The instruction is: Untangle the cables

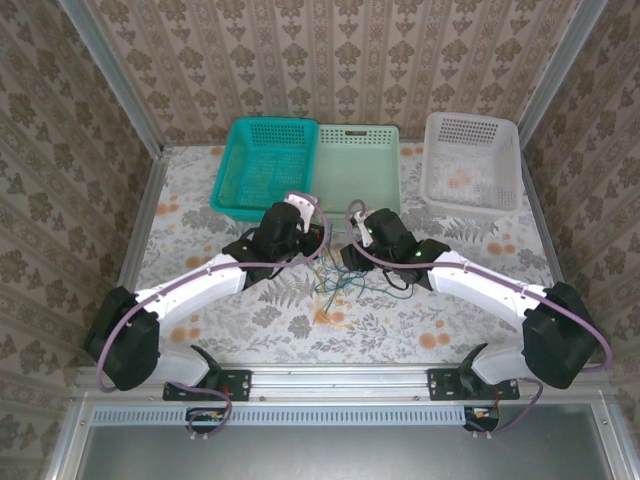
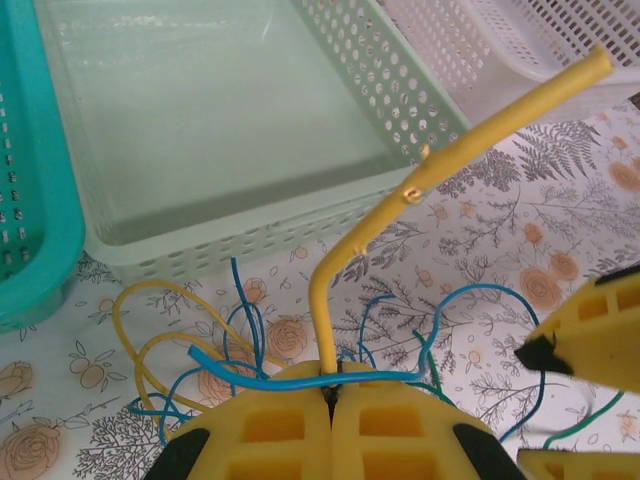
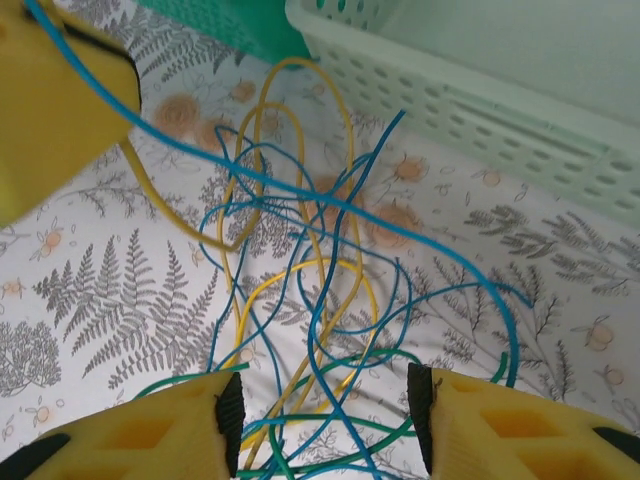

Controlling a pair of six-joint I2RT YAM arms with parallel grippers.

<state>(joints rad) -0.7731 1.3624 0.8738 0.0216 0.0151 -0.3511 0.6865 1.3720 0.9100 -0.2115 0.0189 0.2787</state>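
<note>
The cables lie as a loose tangle of yellow, blue and green wires on the flowered table between the two arms. My left gripper is shut on a yellow cable, which rises from between its jaws and bends right. A blue cable drapes across its fingertips. My right gripper hovers just over the tangle with its jaws open. Blue, yellow and green strands pass between the pads without being pinched. In the top view both grippers meet above the tangle, left and right.
Three baskets stand at the back: teal, mint green and white. The mint basket's wall is close behind the left gripper. The right gripper's yellow fingers are near the left one's right side.
</note>
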